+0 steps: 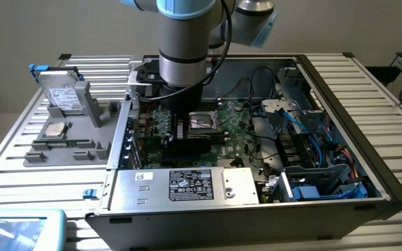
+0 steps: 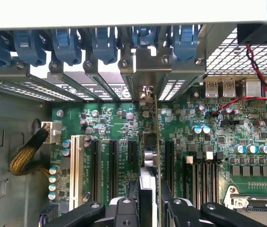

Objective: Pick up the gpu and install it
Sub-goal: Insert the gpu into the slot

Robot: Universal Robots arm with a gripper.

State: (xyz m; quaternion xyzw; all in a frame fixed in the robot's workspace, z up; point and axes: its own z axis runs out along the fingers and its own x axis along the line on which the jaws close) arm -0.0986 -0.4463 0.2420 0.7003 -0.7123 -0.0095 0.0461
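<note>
My gripper (image 2: 148,201) is down inside the open computer case (image 1: 341,94), over the green motherboard (image 2: 218,137). It is shut on the gpu (image 2: 148,158), which I see edge-on between the two black fingers (image 2: 124,208). The card stands upright in line with the black expansion slots (image 2: 111,161). Its silver end bracket (image 2: 145,92) reaches the rear slot openings under the blue clips. I cannot tell whether the card is seated in a slot. In the exterior view the gripper (image 1: 186,133) and the dark gpu (image 1: 187,142) sit low over the board, to the left of the processor socket (image 1: 204,121).
Outside the case, a grey holder (image 1: 75,151) carries a silver hard drive (image 1: 65,97), a processor chip (image 1: 53,129) and a thin memory stick (image 1: 65,141). The power supply (image 1: 187,185) closes the case's near side. Blue and black cables (image 1: 305,125) fill the exterior view's right. Red wires (image 2: 261,90) cross the board.
</note>
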